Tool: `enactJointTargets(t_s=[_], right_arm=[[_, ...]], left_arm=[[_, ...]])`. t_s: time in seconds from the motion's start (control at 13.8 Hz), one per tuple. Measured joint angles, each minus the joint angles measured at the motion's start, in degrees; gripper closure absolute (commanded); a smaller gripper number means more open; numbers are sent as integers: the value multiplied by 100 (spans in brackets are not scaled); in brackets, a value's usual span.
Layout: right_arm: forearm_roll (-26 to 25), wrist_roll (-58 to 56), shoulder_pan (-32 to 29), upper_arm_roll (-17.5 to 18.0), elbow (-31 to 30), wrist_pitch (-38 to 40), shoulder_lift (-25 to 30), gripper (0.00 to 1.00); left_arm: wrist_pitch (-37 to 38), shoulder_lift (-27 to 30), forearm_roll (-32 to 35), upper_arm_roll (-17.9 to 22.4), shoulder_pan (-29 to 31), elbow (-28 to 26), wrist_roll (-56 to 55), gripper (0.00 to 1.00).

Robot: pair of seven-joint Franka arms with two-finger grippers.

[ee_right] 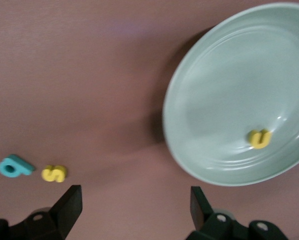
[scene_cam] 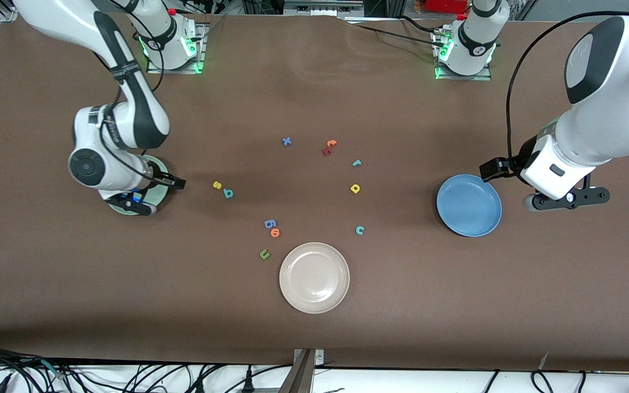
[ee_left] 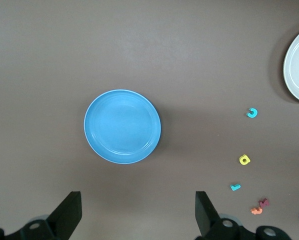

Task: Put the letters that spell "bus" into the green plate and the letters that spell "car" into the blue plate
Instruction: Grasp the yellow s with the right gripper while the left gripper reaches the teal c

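Observation:
The green plate (ee_right: 224, 75) holds a yellow "u" (ee_right: 259, 138); in the front view the right arm's hand covers most of the green plate (scene_cam: 155, 162). My right gripper (ee_right: 135, 210) (scene_cam: 131, 201) hangs open and empty by its rim. A yellow "s" (scene_cam: 217, 185) (ee_right: 54, 173) and a teal "b" (scene_cam: 228, 193) (ee_right: 13, 166) lie beside the plate. The blue plate (scene_cam: 468, 204) (ee_left: 122, 126) is empty. My left gripper (ee_left: 138, 215) (scene_cam: 568, 197) waits open beside it. Teal "r" (scene_cam: 356, 162), yellow "a" (scene_cam: 355, 189) and teal "c" (scene_cam: 360, 230) lie mid-table.
A beige-white plate (scene_cam: 314, 277) sits nearest the front camera. Next to it lie a dark green "u" (scene_cam: 264, 254), an orange "o" (scene_cam: 275, 232) and a blue letter (scene_cam: 270, 223). A blue "x" (scene_cam: 286, 141) and red-orange letters (scene_cam: 330, 144) lie toward the bases.

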State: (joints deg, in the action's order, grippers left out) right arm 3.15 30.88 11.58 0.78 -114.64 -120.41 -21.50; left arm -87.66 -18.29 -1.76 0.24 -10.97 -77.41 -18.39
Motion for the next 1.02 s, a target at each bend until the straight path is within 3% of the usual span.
enactJointTargets(t_s=[0.29, 0.73, 1.02], right_arm=[[-1, 489, 154, 426, -43, -529, -187, 4], [-45, 273, 619, 445, -465, -1662, -496, 4], [-162, -295, 610, 426, -665, -1872, -502, 4]], left_arm=[[-6, -339, 0, -9, -103, 327, -1, 0], [-306, -806, 0, -36, -722, 363, -8, 0], [-999, -1299, 0, -43, -1263, 361, -55, 0]])
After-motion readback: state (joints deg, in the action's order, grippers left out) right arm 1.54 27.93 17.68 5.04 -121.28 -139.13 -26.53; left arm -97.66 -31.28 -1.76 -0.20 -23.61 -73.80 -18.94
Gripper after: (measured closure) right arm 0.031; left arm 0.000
